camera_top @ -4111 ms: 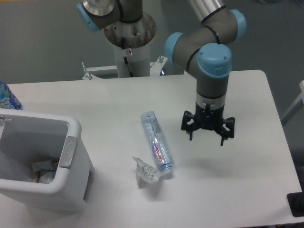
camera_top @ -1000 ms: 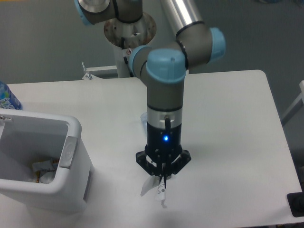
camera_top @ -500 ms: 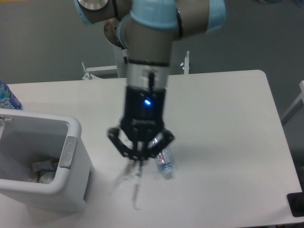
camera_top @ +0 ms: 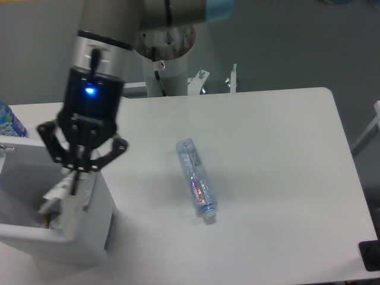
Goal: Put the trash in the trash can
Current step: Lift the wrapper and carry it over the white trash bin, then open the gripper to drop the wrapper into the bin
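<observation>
Fixed camera, single view. Landmark: the white trash can [camera_top: 89, 249] at the table's near left corner.

Gripper [camera_top: 75, 178] hangs over the trash can's right rim, fingers pinched together on the crumpled white wrapper [camera_top: 56, 191]. The wrapper dangles below the fingertips, above the bin's open mouth, not resting on anything that can be made out. A blue light shows on the wrist [camera_top: 90, 91] above the gripper.

Inside the trash can, some crumpled scraps [camera_top: 47, 215] lie at the bottom, partly hidden by the gripper and wrapper.

The clear plastic bottle [camera_top: 196, 180] with the red-purple label lies on its side on the white table [camera_top: 285, 178], well to the right of the trash can, cap end toward the near edge, untouched by the arm.

A blue-labelled bottle [camera_top: 8, 122] stands behind the trash can at the left frame edge, only partly in view.
</observation>
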Motion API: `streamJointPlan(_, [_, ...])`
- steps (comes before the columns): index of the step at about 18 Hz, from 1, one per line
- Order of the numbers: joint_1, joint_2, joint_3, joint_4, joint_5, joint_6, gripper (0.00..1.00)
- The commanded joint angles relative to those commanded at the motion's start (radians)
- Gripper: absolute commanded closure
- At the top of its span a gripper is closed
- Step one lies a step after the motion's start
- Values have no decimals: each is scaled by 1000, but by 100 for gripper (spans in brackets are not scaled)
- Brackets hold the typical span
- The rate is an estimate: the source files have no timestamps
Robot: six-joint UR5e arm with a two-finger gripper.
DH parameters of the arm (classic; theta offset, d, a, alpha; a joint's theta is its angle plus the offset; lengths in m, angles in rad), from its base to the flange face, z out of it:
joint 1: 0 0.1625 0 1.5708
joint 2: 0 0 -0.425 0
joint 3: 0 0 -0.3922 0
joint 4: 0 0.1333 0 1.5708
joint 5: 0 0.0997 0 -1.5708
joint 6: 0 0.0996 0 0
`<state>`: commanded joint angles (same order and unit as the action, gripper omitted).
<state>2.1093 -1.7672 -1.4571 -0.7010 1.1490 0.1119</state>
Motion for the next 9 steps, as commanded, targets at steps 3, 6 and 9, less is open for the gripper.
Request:
streamJointPlan(3, [-18, 14, -32, 3, -2, 21, 91])
streamJointPlan(6, [-23, 12, -32, 6, -2, 46, 38])
streamJointPlan(9, [-23, 12, -32, 6, 0, 61, 0])
